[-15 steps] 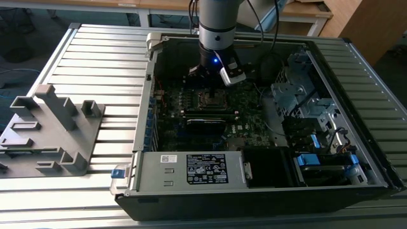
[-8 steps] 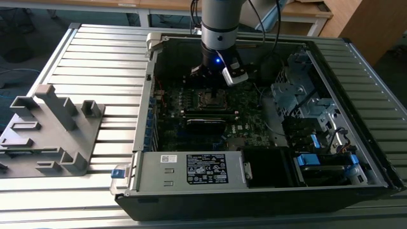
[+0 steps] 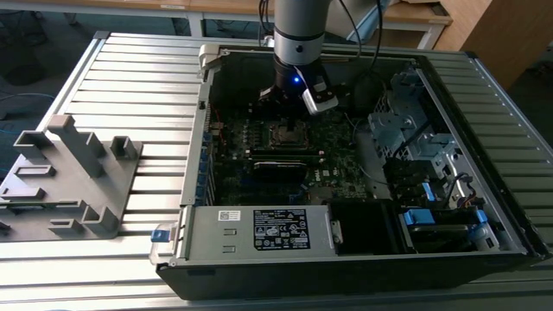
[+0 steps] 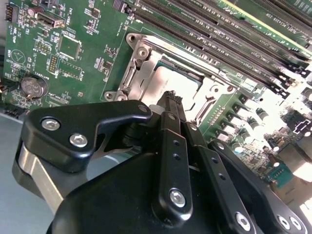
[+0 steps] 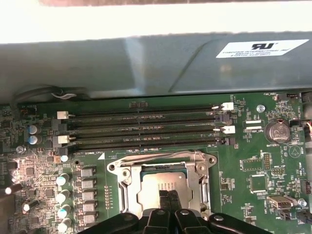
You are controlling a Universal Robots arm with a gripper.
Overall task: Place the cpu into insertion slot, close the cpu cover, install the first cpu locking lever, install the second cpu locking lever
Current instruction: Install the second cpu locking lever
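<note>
Our pincer (image 5: pixel 169 199) hangs low over the middle of the insertion slot (image 5: pixel 122 192), its two black fingertips (image 4: pixel 171 102) drawn together with no gap we can see between them. In both wrist views the tips sit at or just above the cpu (image 5: pixel 158 184); we cannot tell whether they press on it, and nothing seems to be held between them.

The cpu, with its dull grey top, lies flat inside the slot. Around it sits the cpu cover (image 5: pixel 192 187), its silvery frame down over the chip's edges and the chip showing through the square window. We judge that the first two steps are done, or nearly so: chip seated, cover lowered.

The locking levers are harder to read. A thin metal bar runs along the far edge of the socket, but we cannot tell whether either lever is latched, so we count both as still open work.

Further out lies the green motherboard (image 5: pixel 253 165) with its row of memory slots (image 5: pixel 141 127) beside the socket. In the exterior view the arm (image 3: pixel 298 39) reaches down into the open computer case (image 3: pixel 259 272), which rests on the ribbed metal counter (image 3: pixel 138 78), with a grey plastic fixture (image 3: pixel 65 175) well apart at the exterior view's left.
</note>
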